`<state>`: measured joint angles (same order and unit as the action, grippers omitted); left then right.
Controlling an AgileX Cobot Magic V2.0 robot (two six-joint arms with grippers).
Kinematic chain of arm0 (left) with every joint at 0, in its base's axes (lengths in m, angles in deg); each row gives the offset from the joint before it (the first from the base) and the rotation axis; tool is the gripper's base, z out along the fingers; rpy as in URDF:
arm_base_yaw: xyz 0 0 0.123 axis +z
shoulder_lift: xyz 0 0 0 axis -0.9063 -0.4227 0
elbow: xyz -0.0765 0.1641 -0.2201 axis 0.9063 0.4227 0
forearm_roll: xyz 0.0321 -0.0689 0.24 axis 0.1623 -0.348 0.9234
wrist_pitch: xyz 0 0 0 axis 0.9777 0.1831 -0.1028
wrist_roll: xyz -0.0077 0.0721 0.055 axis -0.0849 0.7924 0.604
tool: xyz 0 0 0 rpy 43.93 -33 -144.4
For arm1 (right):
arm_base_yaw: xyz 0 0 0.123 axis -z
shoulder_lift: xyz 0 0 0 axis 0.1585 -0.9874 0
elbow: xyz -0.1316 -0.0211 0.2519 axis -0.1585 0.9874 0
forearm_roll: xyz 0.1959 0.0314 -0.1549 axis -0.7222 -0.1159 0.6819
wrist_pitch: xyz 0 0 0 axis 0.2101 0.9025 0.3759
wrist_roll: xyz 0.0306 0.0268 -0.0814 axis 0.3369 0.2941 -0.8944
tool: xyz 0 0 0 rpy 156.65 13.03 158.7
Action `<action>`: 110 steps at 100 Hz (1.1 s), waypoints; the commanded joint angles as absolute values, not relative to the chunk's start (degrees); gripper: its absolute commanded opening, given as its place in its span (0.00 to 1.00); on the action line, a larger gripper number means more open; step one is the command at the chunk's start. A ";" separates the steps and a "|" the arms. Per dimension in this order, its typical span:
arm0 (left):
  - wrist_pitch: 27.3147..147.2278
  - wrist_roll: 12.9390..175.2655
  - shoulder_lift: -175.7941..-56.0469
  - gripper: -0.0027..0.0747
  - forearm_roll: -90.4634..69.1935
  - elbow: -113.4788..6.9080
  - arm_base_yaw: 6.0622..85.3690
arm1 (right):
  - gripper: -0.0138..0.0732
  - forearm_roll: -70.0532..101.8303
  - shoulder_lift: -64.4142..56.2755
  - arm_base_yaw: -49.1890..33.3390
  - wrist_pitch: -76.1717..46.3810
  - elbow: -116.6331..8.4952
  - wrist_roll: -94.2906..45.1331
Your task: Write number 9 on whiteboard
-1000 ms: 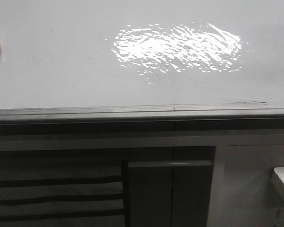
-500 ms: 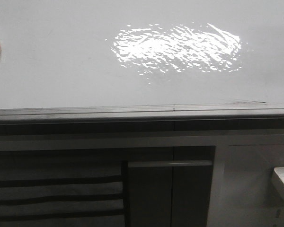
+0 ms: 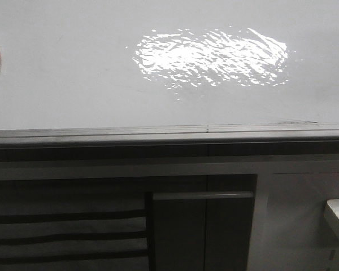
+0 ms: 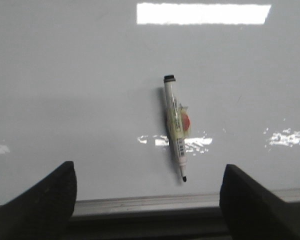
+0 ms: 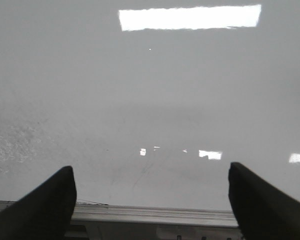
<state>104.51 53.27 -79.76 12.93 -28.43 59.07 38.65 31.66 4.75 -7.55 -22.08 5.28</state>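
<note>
Whiteboard [image 3: 73, 84] fills the upper half of the front view, glossy grey-white, with a bright rippled glare patch [image 3: 210, 57] right of centre. Grey metal rail [image 3: 169, 134] runs along its lower edge; dark cabinet panels [image 3: 203, 231] sit below it. No arm shows in the front view.

Left gripper [image 4: 149, 197]: fingers [image 4: 37, 207] spread wide, nothing between them, hanging in front of the board. A marker [image 4: 174, 125] sits on the board surface between the two fingers in that view, well apart from both, cap end away from the rail, tip toward it. A small red-and-clear tag is on its barrel.

Right gripper [image 5: 151, 200]: fingers [image 5: 36, 210] also wide apart, empty, facing bare board just above the rail.

No number 9 visible on the board in any view; surface shows only faint smudges and reflections.
</note>
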 commanded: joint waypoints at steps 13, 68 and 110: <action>100.23 62.66 -90.74 0.74 5.63 -30.51 59.14 | 0.79 38.36 30.81 4.89 -11.69 -24.05 4.84; 75.45 67.32 -119.42 0.64 -2.67 -30.51 52.47 | 0.79 37.93 30.81 4.89 -11.69 -24.05 4.84; 63.68 67.32 -130.39 0.38 -1.77 -30.51 50.52 | 0.79 37.93 30.81 4.89 -11.69 -24.05 4.84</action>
<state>68.42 67.25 -130.51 -1.83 -28.78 50.98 37.87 31.66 4.75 -7.55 -22.08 5.28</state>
